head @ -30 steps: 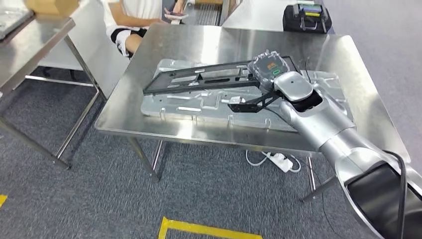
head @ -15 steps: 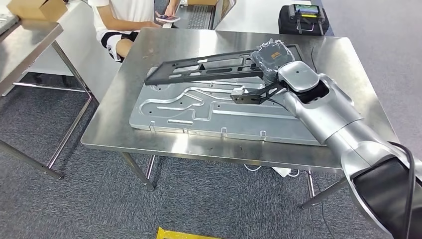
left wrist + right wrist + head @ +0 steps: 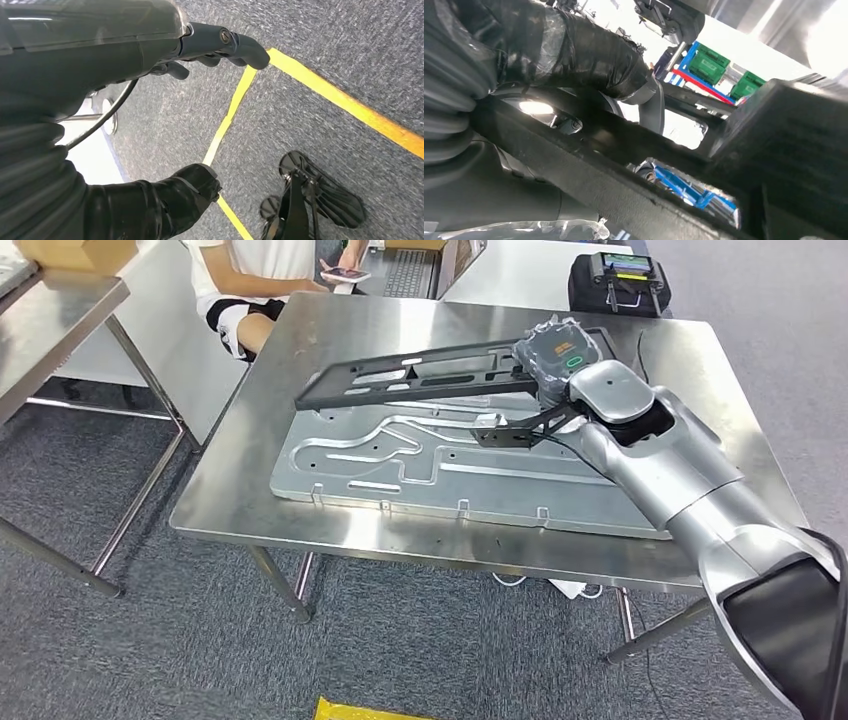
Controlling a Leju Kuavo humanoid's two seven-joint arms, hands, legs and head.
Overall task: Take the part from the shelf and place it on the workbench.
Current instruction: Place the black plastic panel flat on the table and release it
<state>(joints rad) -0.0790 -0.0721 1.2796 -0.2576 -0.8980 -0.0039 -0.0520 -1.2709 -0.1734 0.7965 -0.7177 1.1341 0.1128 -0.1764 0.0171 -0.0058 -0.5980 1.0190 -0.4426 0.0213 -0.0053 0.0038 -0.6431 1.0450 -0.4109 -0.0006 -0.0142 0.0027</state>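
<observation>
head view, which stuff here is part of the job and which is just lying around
Part of the job:
- black frame part, held by the right hand
- steel workbench

Just lying about:
- embossed metal panel on the workbench
- black case on the far table
- cardboard box
- seated person
- left hand, hanging over the floor

metal plate [image 3: 420,465] on workbench [image 3: 250,475], frame part [image 3: 420,375] above it

A black part [image 3: 420,375] over a silver workbench [image 3: 300,510], grey carpet [image 3: 150,640] with yellow tape [image 3: 345,102].
</observation>
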